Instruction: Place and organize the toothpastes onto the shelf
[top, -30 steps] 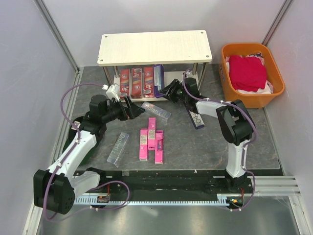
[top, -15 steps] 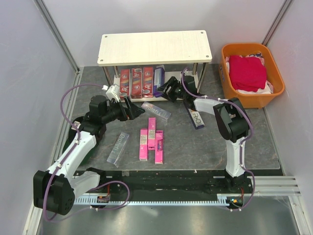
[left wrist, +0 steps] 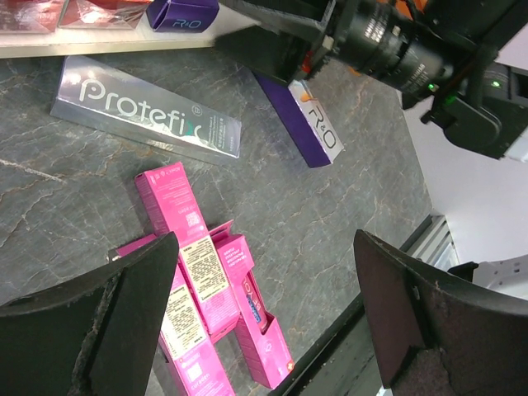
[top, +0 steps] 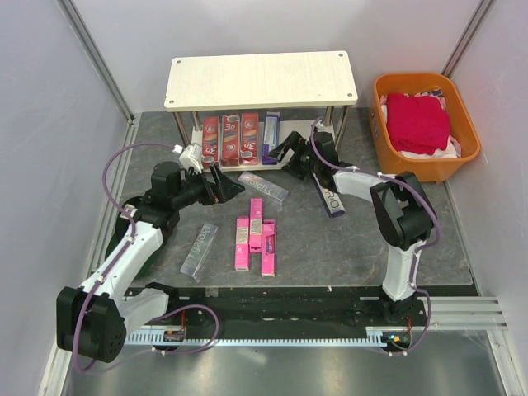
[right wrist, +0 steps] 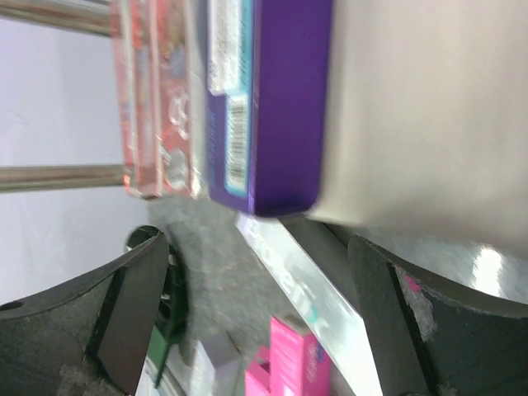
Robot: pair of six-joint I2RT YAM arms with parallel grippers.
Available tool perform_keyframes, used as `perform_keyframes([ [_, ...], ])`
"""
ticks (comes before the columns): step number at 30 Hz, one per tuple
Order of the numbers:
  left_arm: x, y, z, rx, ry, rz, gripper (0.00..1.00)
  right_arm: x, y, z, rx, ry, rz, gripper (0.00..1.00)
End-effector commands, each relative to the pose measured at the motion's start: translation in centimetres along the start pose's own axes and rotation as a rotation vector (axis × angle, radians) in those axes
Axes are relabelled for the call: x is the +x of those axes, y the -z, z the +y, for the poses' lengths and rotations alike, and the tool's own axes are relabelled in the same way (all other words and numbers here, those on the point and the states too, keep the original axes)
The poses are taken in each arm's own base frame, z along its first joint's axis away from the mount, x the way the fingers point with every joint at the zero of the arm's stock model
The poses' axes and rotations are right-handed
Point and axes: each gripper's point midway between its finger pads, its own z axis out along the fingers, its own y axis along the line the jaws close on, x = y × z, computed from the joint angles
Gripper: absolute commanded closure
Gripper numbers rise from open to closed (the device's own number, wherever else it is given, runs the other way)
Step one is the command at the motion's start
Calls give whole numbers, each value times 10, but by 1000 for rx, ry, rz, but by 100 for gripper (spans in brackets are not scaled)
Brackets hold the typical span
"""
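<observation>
The shelf (top: pixel 262 79) stands at the back. On its lower board (right wrist: pixel 421 107) lie three red toothpastes (top: pixel 230 138) and a purple one (top: pixel 270 137), side by side. My right gripper (top: pixel 283 151) is open just in front of the purple carton (right wrist: pixel 285 99) and holds nothing. My left gripper (top: pixel 229 186) hangs open over the table, also with nothing in it. Under it lie a silver Protefix carton (left wrist: pixel 148 111) and three pink cartons (left wrist: pixel 186 247). A second silver carton (top: pixel 199 249) lies at the left. A purple-and-white carton (top: pixel 329 198) lies at the right.
An orange basket (top: pixel 425 124) with red cloth stands at the back right, beside the shelf. The shelf's thin metal legs (right wrist: pixel 58 175) stand near the red cartons. Grey walls close in both sides of the table.
My right gripper has opened and let go of the purple carton, which now lies straight beside the red ones on the lower board. The left arm has not moved.
</observation>
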Motion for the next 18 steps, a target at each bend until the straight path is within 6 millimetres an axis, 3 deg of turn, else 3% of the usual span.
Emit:
perform_keyframes([
  [1,-4,0,-1,15,-37,-17,6,2,29,-2,70,97,-35,2],
  [7,-1,-1,0,19,-30,-7,6,14,64,0,119,196,-11,2],
  [12,-1,-4,2,23,-32,-12,6,5,101,1,183,297,-60,2],
  [15,0,-7,3,27,-29,-1,6,0,130,-7,263,361,-82,2],
  [18,0,-10,3,31,-28,5,6,-5,153,-33,388,423,-120,2],
])
